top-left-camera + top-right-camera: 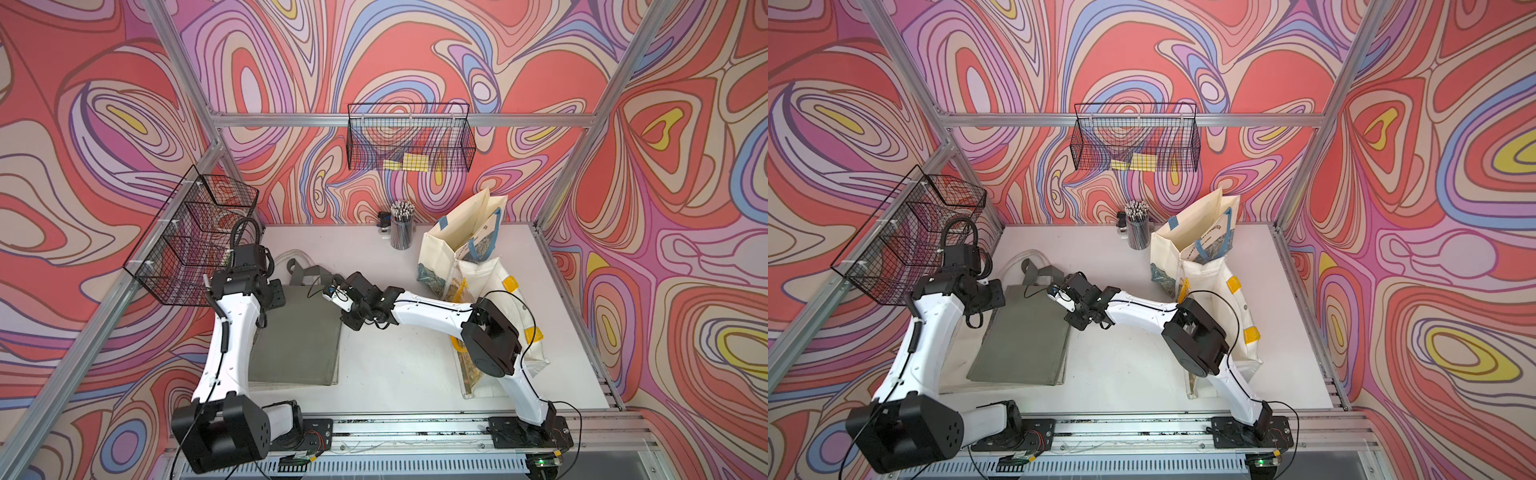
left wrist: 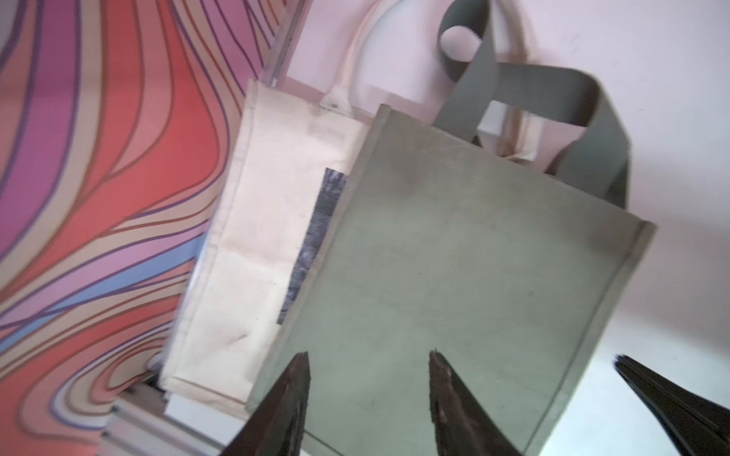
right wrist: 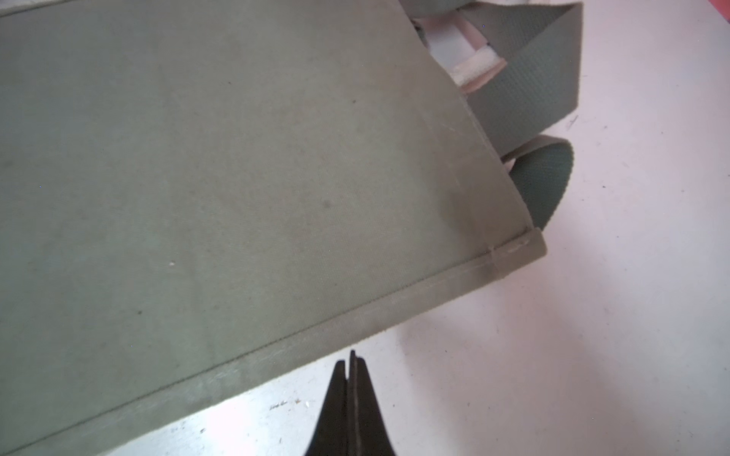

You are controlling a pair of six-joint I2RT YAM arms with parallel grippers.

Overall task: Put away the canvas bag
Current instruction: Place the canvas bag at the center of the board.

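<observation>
A grey-green canvas bag [image 1: 297,336] [image 1: 1021,340] lies flat on the left part of the table, with its webbing handles [image 2: 572,118] pointing toward the back wall. It rests on a cream canvas bag [image 2: 268,237] [image 1: 955,357] that sticks out at its left side. My left gripper [image 2: 369,355] hovers open over the green bag [image 2: 454,256], with nothing between its fingers. My right gripper [image 3: 351,355] is shut and empty. It stands over bare table just beside the green bag's [image 3: 237,177] right edge, near the handle end.
A cream tote with blue handles [image 1: 461,237] stands open at the back right. A white bag with yellow patches [image 1: 507,291] lies beside it. A cup of pencils [image 1: 402,226] stands at the back. Wire baskets hang on the back wall [image 1: 409,141] and the left wall [image 1: 195,237].
</observation>
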